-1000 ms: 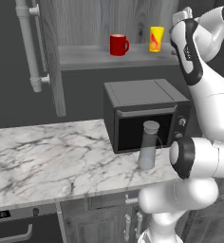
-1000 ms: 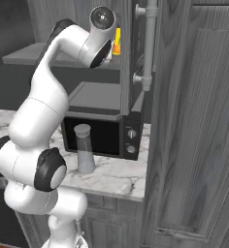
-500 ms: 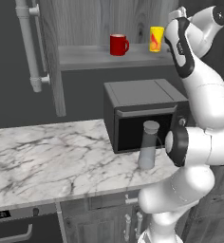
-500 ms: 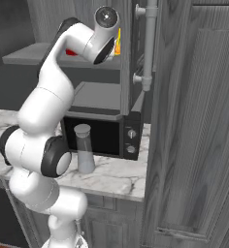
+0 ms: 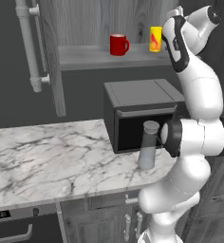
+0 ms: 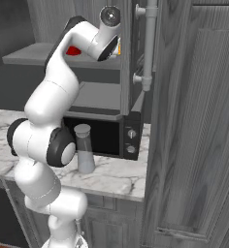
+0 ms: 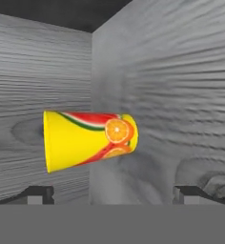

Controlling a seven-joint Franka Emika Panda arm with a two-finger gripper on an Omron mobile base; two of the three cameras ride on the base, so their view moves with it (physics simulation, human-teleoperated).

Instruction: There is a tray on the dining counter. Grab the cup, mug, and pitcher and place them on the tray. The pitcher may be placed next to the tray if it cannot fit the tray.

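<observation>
The yellow cup stands at the right end of a grey shelf, and the red mug is a little to its left. In the hand view the cup appears rolled on its side, just ahead of my gripper. The fingertips stand wide apart, open, with nothing between them. In the right base view the hand hides all but a sliver of the cup; the mug peeks out behind the arm. The pale grey pitcher stands on the marble worktop before the microwave. The tray and dining counter are out of view.
A dark microwave sits under the shelf. A wooden cabinet wall rises close beside the cup. A tall cabinet door with a grey bar handle stands at the right. The marble worktop stretches left, above an oven.
The arm has straightened upward and the hand has drawn left, closer to the yellow cup. The jaws have stayed open. Mug, cup and pitcher have not moved.
</observation>
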